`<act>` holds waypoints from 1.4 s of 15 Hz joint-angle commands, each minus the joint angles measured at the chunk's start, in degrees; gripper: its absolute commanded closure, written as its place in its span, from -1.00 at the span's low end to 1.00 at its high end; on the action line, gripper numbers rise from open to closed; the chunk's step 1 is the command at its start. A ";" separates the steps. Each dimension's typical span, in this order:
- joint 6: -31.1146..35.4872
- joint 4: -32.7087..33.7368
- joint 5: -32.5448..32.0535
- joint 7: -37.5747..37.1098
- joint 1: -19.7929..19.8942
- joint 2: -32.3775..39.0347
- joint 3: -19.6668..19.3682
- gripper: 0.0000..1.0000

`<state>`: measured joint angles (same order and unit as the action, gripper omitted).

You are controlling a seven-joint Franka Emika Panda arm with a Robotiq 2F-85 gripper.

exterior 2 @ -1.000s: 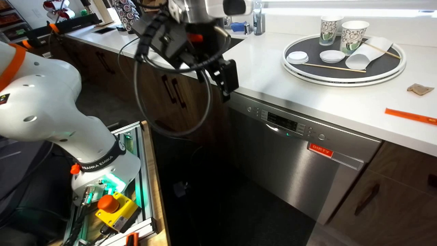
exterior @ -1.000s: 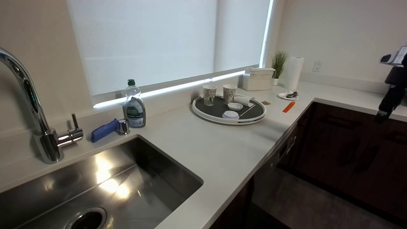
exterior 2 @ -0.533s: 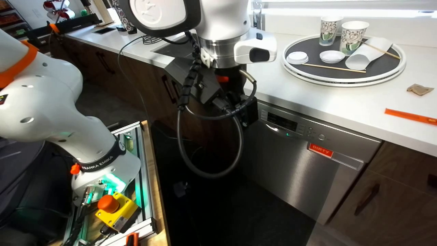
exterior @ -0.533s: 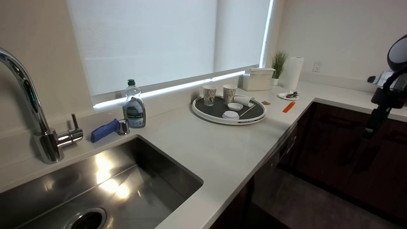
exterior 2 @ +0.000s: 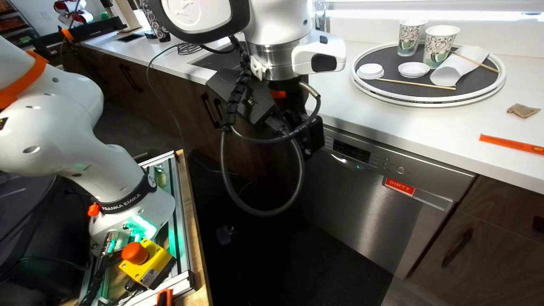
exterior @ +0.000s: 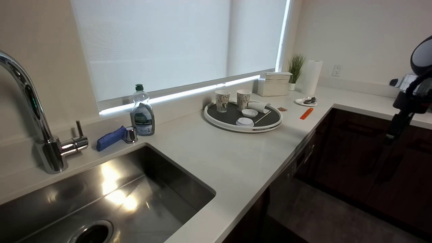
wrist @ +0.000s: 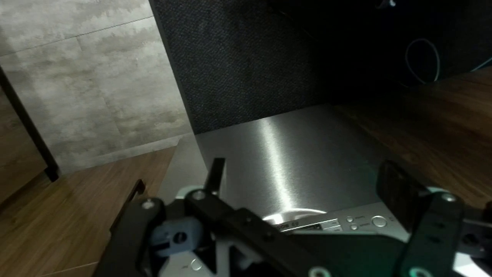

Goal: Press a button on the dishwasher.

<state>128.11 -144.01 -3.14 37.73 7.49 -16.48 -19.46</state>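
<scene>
My arm (exterior 2: 63, 140) white, orange band (exterior 2: 32, 74); my gripper (wrist: 303, 173) black. Dishwasher (exterior 2: 361, 204) silver-grey, brushed; buttons (wrist: 379, 221) silver; sign (exterior 2: 398, 187) red with white letters. Counter (exterior: 202, 155) white. Tray (exterior 2: 391, 72) black, white-rimmed. I see brown swirls, green shapes on white cups (exterior 2: 440, 46). Strip (exterior 2: 510, 144) orange. Cloth (exterior: 110, 138) blue. Bottle cap (exterior: 139, 87) green. Plant (exterior: 296, 67) green, pot (exterior: 291, 86) white. Blind (exterior: 152, 44) pale grey. Box (exterior 2: 156, 257) yellow, knob (exterior 2: 134, 253) orange-red. Cabinets (exterior 2: 497, 255) brown, wood-grained. Floor (wrist: 92, 84) mottled grey, mat (wrist: 238, 57) black.
</scene>
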 commanded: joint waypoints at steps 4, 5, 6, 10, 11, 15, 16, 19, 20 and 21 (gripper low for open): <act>25.16 -0.57 2.39 -2.99 1.12 12.09 0.55 -1.00; 28.01 -0.48 4.42 -1.66 0.80 13.98 0.48 -1.00; 29.95 -0.08 7.00 -0.26 0.65 15.99 0.72 -1.00; 32.72 1.94 23.51 11.14 -0.38 21.83 2.83 -1.00; 32.32 3.06 27.50 14.35 -0.18 23.34 3.81 -1.00; 31.51 3.25 30.54 16.40 0.11 23.71 4.89 -1.00; 31.50 3.86 31.03 16.87 0.09 24.71 5.12 -1.00; 31.51 3.95 30.99 16.82 0.13 24.60 5.06 -1.00; 31.51 3.95 30.99 16.82 0.13 24.48 5.06 -1.00; 32.03 4.22 29.39 15.81 -0.07 25.56 4.54 -1.00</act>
<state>159.62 -140.06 27.85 54.55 7.63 7.94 -14.40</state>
